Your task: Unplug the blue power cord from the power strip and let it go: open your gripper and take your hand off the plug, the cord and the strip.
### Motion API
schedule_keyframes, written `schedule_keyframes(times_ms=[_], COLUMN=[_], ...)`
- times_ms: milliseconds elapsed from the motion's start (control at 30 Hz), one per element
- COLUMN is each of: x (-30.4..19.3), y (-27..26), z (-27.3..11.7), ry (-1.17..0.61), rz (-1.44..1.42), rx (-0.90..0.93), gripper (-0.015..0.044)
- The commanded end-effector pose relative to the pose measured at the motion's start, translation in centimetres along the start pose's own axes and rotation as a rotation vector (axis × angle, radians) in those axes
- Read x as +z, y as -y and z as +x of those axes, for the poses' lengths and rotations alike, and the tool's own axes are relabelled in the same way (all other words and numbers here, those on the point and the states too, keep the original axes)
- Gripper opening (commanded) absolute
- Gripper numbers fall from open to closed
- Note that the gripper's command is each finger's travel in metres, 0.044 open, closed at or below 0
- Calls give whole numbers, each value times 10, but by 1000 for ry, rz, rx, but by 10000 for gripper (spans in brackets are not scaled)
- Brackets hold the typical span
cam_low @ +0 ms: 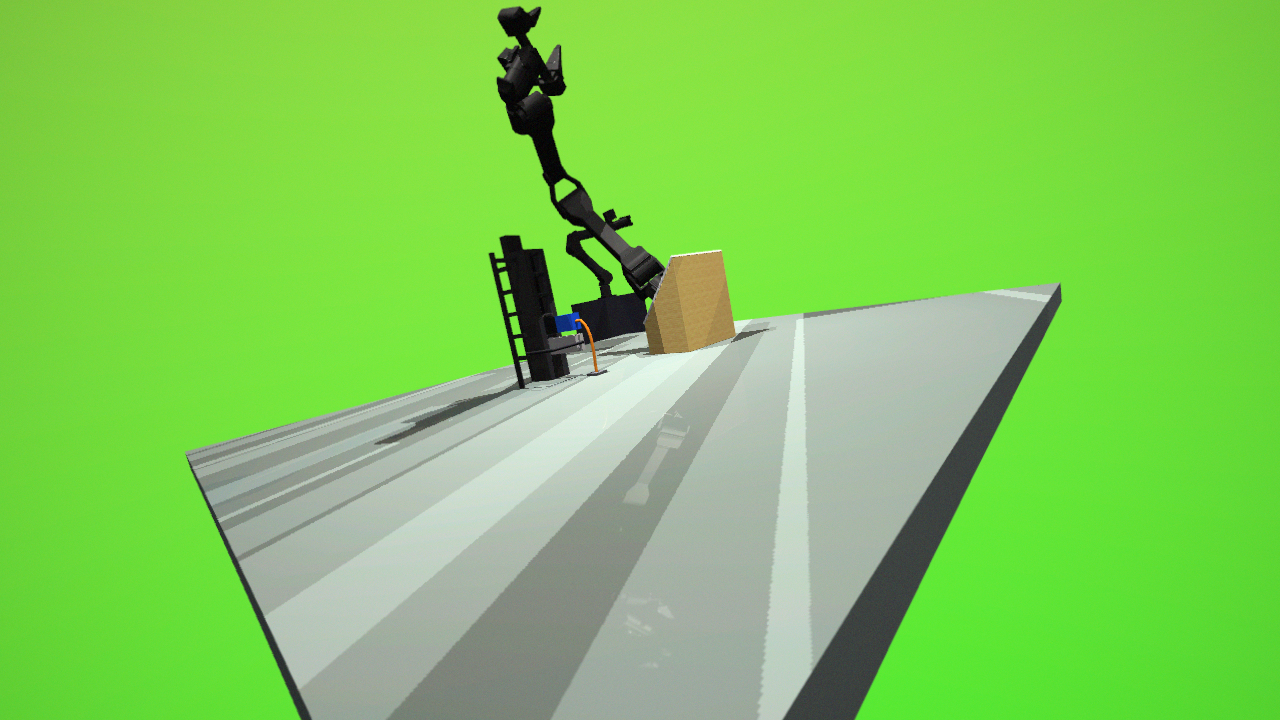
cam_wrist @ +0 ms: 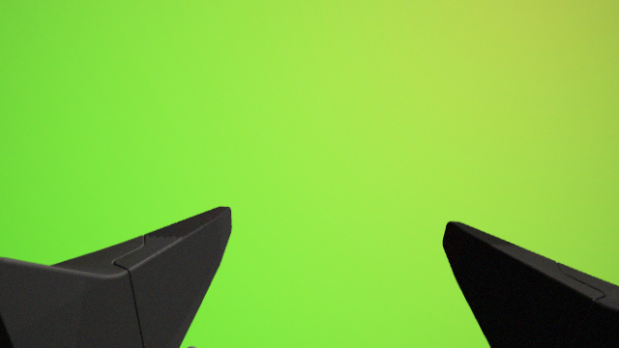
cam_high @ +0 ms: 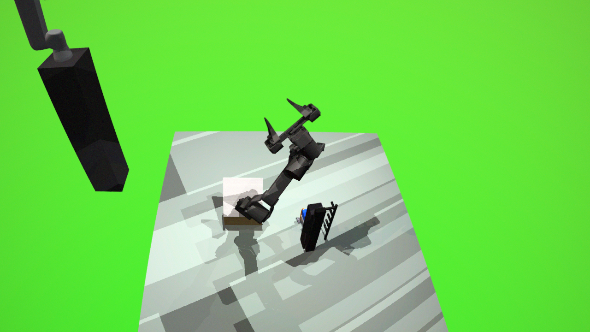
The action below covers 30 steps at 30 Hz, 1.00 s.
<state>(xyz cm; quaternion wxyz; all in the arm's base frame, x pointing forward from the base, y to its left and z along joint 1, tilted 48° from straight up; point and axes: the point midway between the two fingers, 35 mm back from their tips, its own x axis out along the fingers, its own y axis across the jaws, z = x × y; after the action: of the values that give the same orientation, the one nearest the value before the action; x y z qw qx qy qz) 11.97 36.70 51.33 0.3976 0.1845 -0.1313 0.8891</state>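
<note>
My gripper is open, with nothing between its fingers. It is raised high above the table, well apart from the blue piece and the cord. A small blue piece, which looks like the plug, sits against the inner side of a tall black upright block. An orange cord curves from it down to the table. A grey piece is just below the blue one. Which part is the power strip, and whether the plug is seated in it, I cannot tell.
A tan block with a pale sloping top stands at the arm's base. A ladder-like rack stands against the black block's outer side. A large dark box with a grey jointed part shows at the left in the top view.
</note>
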Motion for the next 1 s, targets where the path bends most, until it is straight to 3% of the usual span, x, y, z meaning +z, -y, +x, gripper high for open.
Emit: schedule_keyframes(times_ms=[0,267,633,967], x=[0,-19,-90,-188], y=[1,65,166,190], z=[0,-26,-125,-260], ry=[2,72,-37,-472], rz=[3,125,133,143], rx=[-5,-282,-868,-1373], gripper=[374,164,160,160])
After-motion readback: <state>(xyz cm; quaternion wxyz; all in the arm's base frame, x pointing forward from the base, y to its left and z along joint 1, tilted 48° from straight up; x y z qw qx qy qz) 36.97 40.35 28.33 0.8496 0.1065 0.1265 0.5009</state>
